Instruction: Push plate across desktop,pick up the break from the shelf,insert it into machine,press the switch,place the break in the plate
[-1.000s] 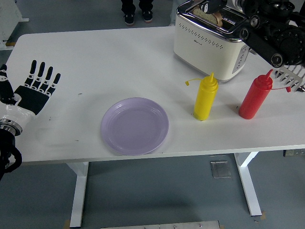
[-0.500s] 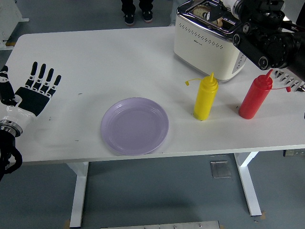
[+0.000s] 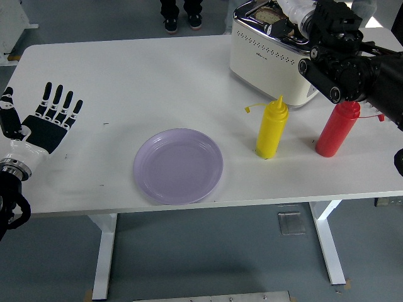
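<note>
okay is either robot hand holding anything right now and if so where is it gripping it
The left hand lies open and empty on the table. The right hand is at the toaster slots; its grip is hidden.

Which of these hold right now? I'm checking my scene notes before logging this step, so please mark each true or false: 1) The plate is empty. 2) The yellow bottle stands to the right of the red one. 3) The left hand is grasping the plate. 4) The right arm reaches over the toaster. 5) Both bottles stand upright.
1) True: the lilac plate holds nothing.
2) False: the yellow bottle stands to the left of the red bottle in the picture.
3) False: the left hand lies open on the table, well apart from the plate.
4) True: the right arm reaches over the toaster, where bread sits in a slot.
5) True: both stand upright.
</note>
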`<state>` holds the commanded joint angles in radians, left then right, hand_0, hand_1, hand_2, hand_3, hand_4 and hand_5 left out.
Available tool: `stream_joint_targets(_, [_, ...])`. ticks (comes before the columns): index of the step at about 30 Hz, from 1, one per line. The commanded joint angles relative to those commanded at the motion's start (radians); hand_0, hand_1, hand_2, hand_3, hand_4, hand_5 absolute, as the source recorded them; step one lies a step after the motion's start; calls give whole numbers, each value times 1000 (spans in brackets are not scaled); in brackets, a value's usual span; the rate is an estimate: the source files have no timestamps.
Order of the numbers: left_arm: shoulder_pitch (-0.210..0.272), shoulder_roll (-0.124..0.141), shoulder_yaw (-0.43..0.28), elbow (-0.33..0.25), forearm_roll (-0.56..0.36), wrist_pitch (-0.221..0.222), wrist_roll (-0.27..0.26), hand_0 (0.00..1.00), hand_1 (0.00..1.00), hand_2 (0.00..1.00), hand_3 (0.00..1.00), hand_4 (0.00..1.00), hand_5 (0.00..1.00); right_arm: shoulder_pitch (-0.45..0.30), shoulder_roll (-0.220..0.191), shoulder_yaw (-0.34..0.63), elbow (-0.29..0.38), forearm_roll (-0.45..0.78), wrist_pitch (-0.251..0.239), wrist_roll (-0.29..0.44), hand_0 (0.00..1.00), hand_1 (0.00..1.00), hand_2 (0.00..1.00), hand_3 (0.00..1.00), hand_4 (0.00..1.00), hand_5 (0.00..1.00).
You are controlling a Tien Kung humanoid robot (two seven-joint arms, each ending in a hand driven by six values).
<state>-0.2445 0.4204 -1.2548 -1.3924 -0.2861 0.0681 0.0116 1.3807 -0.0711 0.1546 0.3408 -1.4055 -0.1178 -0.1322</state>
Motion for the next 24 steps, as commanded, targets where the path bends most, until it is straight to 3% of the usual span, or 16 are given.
stream_joint_targets(2, [0, 0, 1, 0, 0, 0, 0, 809, 739, 701, 694, 789, 998, -1, 1, -6, 0, 6, -8, 1, 444, 551, 630, 716, 724, 296])
stream_joint_targets(3, [0, 1, 1, 0, 0, 0, 0, 810, 739, 701, 693, 789, 998, -1, 2, -9, -1, 7, -11, 1, 436, 539, 542, 700, 706, 284])
stream_joint_targets(8, [0, 1, 1, -1, -1, 1, -1, 810, 739, 701, 693, 789, 998, -6, 4, -19, -1, 11, -27, 1, 436, 539, 542, 700, 706, 284])
stream_joint_targets(9, [0, 1, 1, -1, -1, 1, -1, 810, 740, 701, 693, 789, 998, -6, 5, -21, -2, 12, -30, 2, 425, 523, 471, 670, 614, 210])
stream_joint_targets(14, [-1, 1, 1, -1, 0, 1, -1, 810, 740, 701, 693, 789, 998, -8, 6, -28, -4, 16, -41, 1, 425, 523, 471, 670, 614, 210])
stream_joint_targets(15, [-1, 1, 1, -1, -1, 1, -1, 810, 740, 701, 693, 790, 998, -9, 6, -30, -5, 19, -45, 1, 415, 510, 452, 645, 517, 139])
stream_joint_targets(20, [-2, 2, 0, -2, 0, 1, -2, 810, 740, 701, 693, 790, 998, -10, 5, -35, -6, 28, -67, 1, 415, 510, 452, 645, 517, 139])
stream_joint_targets(21, [-2, 2, -1, -3, 0, 1, -2, 810, 740, 701, 692, 790, 998, -10, 4, -36, -6, 29, -70, 0, 411, 501, 432, 586, 482, 115])
stream_joint_targets(24, [-2, 2, -3, -4, 1, 2, -2, 810, 740, 701, 692, 790, 998, -10, 4, -39, -5, 34, -79, -2, 411, 501, 432, 586, 482, 115])
